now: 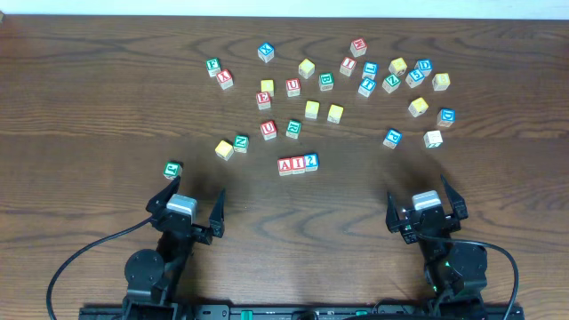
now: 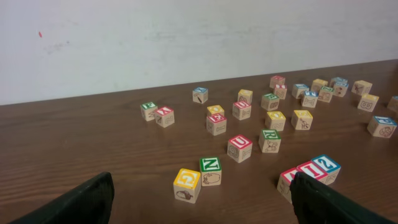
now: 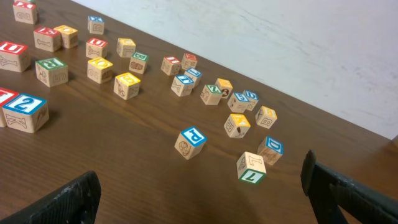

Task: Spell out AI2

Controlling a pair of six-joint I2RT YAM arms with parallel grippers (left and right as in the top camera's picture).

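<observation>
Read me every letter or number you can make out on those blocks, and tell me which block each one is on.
"A": red A cube, left end of the row of three.
"I": red I cube, middle of that row.
"2": blue 2 cube, right end.
"N": green N cube.
"U": red U cube.
"P": blue P cube.
"7": green 7 cube.
Remaining cubes: some too small or blurred to read.

Green N cube (image 2: 210, 171) beside yellow cube (image 2: 187, 185); blue P cube (image 3: 190, 143) apart; wood table (image 1: 89, 107).
</observation>
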